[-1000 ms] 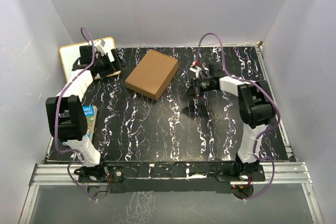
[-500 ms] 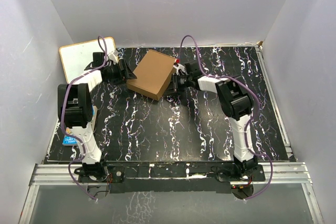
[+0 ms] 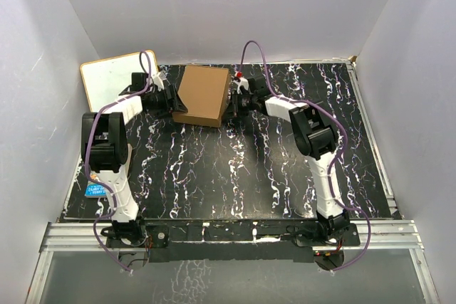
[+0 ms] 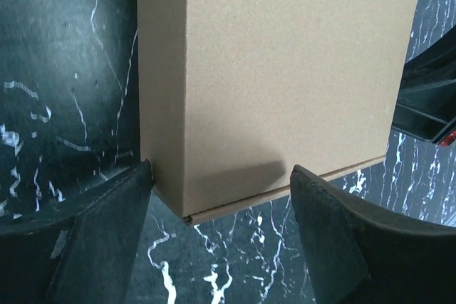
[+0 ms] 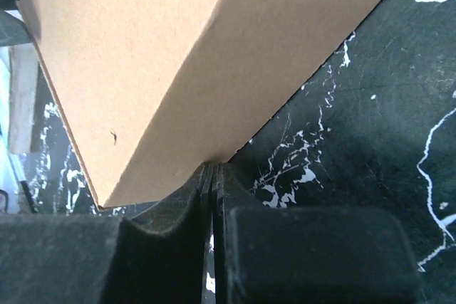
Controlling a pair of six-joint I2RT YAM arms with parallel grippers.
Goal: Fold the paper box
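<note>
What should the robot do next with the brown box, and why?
Probably ease both grippers back a little. The paper box looks already closed into a shallow box lying flat on the table. The left gripper is open at one side, and the right gripper is shut with its tips against the opposite side, so nothing seems left to fold.

The blue book (image 3: 91, 190) bears lettering too small to read.
</note>
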